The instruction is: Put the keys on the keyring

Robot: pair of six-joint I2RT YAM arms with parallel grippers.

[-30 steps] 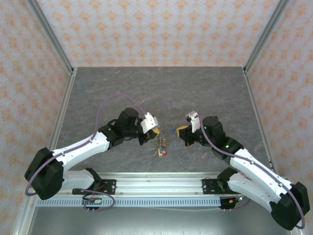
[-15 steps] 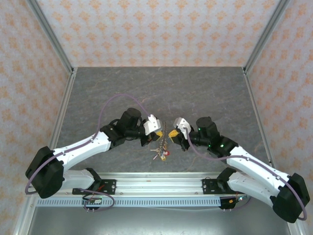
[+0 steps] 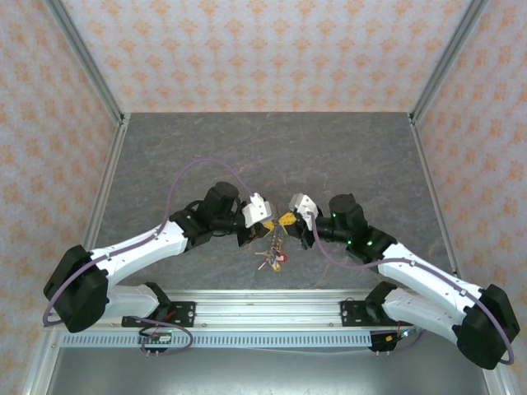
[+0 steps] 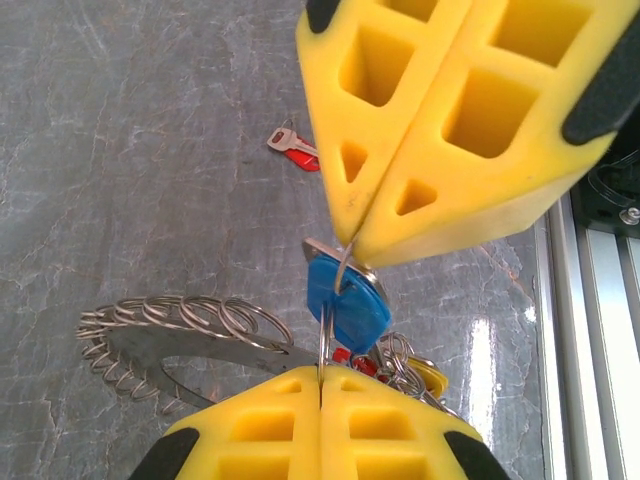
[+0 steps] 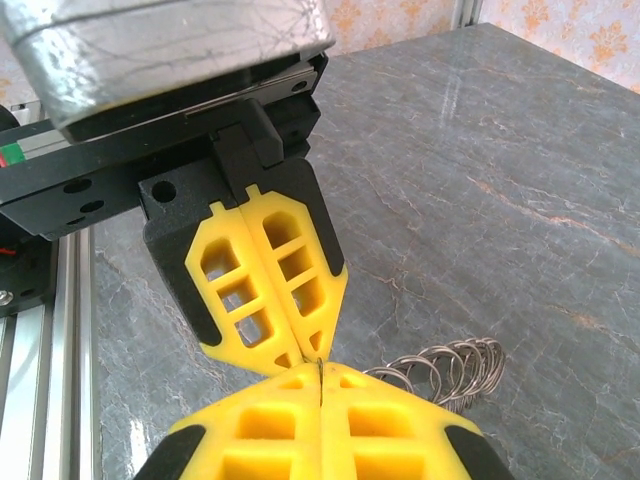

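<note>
Worktop: far half and both side strips bare, open to passage. Near centre blocked: left gripper and right gripper closed, tip to tip, with keys and keyring bunched between. Loose red key just on the near side. Walls close three sides; rail bounds the near edge.

Both arms reaching inward from near-edge bases, elbows bending, wrists angling toward each other. Left gripper and right gripper meeting tip to tip. Yellow fingers on both pressing fully together, jaws closed.
</note>
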